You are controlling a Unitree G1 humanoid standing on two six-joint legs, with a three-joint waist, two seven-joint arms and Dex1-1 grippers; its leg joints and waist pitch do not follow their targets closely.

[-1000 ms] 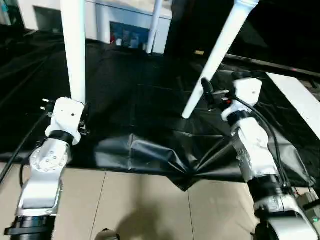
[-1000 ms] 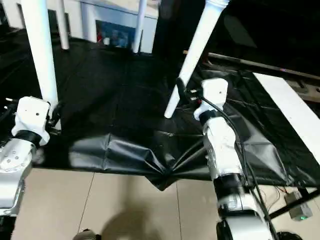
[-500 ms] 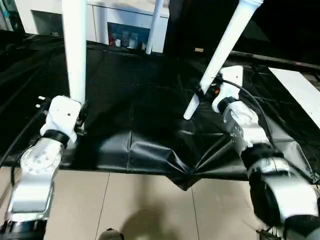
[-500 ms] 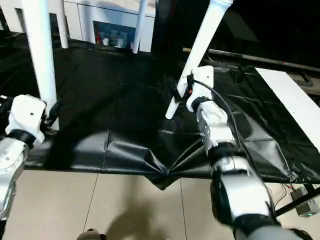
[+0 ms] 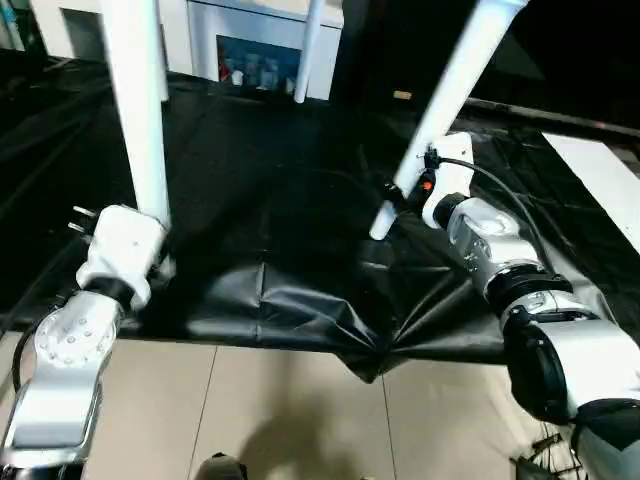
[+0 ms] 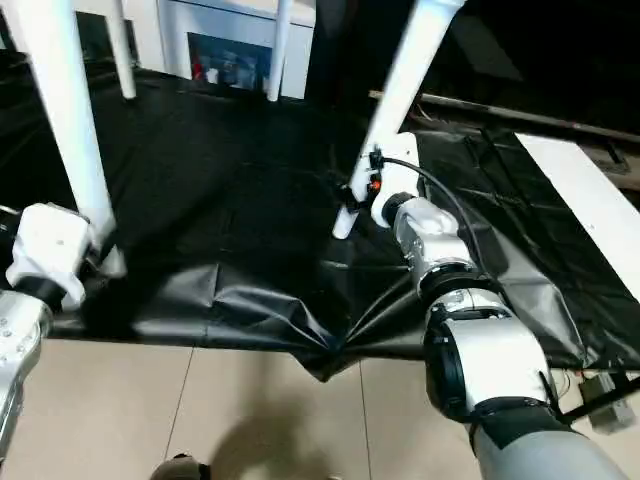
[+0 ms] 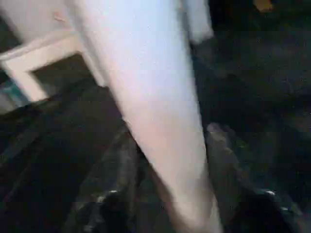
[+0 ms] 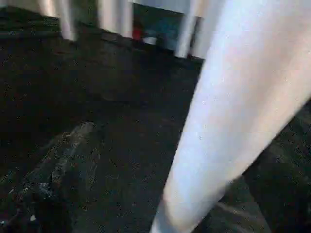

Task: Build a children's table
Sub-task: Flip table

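- the table stood on its legs on a black sheet point(image 5: 280, 220) spread over a worktable; its top was out of frame above, and four white legs showed in the head views.
- the near left leg point(image 5: 140, 130) ran down the left of the frame, and the left hand point(image 7: 165, 194) sat at its lower end, black fingers point(image 7: 121, 170) either side of the tube. the wrist view showed a finger on each side, but whether they pressed or stood just off the leg could not be told.
- the near right leg point(image 5: 440, 110) slanted from upper right down to centre, plainly not upright. the right hand point(image 5: 405, 190) was at its lower end, jaws wide, one finger point(image 8: 63, 170) well apart from the tube, so it held nothing.
- two far legs point(image 6: 280, 50) stood near a white cabinet point(image 5: 250, 30) at the top of the frame.
- judged step: seating or squaring the slanted leg. to do it well, close on the tube low down, push along its axis toward the socket, and keep the left leg steadied so the table doesn't skate on the creased sheet.
- no brand, label or writing could be read.
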